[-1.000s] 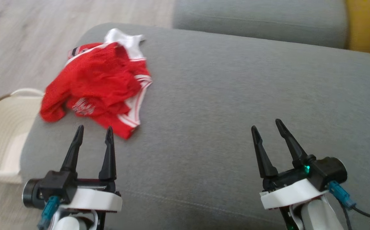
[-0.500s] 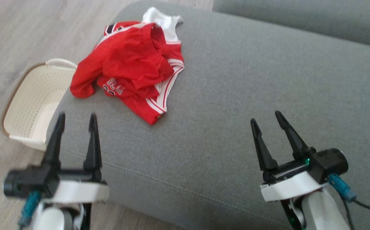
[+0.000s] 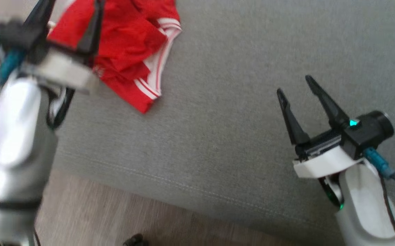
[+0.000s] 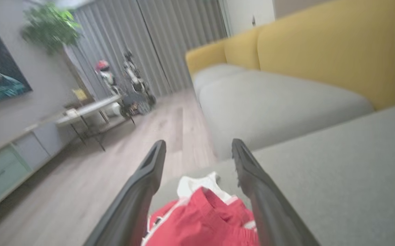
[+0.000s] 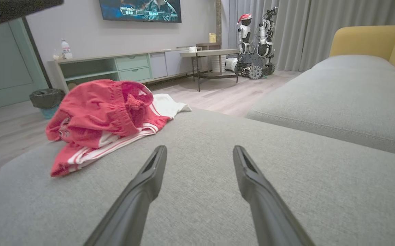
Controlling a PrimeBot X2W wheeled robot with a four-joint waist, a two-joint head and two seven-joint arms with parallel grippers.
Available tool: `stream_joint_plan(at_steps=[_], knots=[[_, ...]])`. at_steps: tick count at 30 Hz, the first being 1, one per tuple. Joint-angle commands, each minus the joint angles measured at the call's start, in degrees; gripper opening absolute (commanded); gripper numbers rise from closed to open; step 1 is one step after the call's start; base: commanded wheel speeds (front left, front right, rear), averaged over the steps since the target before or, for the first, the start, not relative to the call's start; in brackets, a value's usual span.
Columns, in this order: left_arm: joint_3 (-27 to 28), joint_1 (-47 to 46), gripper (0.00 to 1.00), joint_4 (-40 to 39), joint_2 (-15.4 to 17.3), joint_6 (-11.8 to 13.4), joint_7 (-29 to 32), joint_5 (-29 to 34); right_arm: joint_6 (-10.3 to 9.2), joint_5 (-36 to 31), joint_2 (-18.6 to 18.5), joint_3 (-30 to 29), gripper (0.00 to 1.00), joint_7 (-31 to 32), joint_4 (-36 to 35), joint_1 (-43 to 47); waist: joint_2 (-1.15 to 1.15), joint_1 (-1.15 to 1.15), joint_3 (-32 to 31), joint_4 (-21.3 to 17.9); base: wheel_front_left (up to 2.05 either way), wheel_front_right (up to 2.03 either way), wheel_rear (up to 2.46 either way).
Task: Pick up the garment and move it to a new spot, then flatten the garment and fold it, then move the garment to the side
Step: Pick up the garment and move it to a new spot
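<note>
**ITEM: CRUMPLED JERSEY ON SOFA SEAT, APPROACH FOR FIRST PICK**

Left gripper: the fingers are spread wide and nothing is held. In its wrist view, the red heap is framed between the two fingers, low and directly ahead. Whether cloth is touched cannot be told. In the head view, this gripper is blurred and overlaps the heap's near left part.

Right gripper: the fingers are likewise parted and empty. It is poised over bare cushion, well apart from the cloth, which lies ahead and to its left.

Garment: it is bunched at the left end of the grey seat cushion, near the edge. In the head view, the heap's longer run is judged to slant from upper left to lower right. It ends in a corner of striped trim that points towards the robot. A white panel is seen at the far side.

Assessment: the left arm is plainly the nearer. The pick is judged to turn on lowering it straight onto the mound between its fingers.
</note>
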Motion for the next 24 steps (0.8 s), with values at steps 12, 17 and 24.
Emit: stream_joint_plan(at_steps=[12,17,24], knots=[[-15.16,-23.4,1.0,27.33,8.27,0.08,15.83,-15.9,0.36,0.06,-2.92,1.49,1.0,-0.65,-3.92,-3.59,0.0,-0.01,9.26,-5.61,0.0,0.0,0.0],[-20.6,-26.42,1.0,34.15,10.02,0.07,21.25,-18.14,0.36,0.23,-3.46,1.0,1.0,-0.65,-4.57,-3.42,0.0,-0.01,9.89,-6.23,0.0,0.0,0.0],[-25.42,-27.23,0.0,36.94,11.11,0.07,15.99,-20.6,0.36,0.55,-2.9,0.6,1.0,-0.65,-5.03,-3.4,0.0,-0.01,8.79,-6.51,0.0,0.0,0.0]])
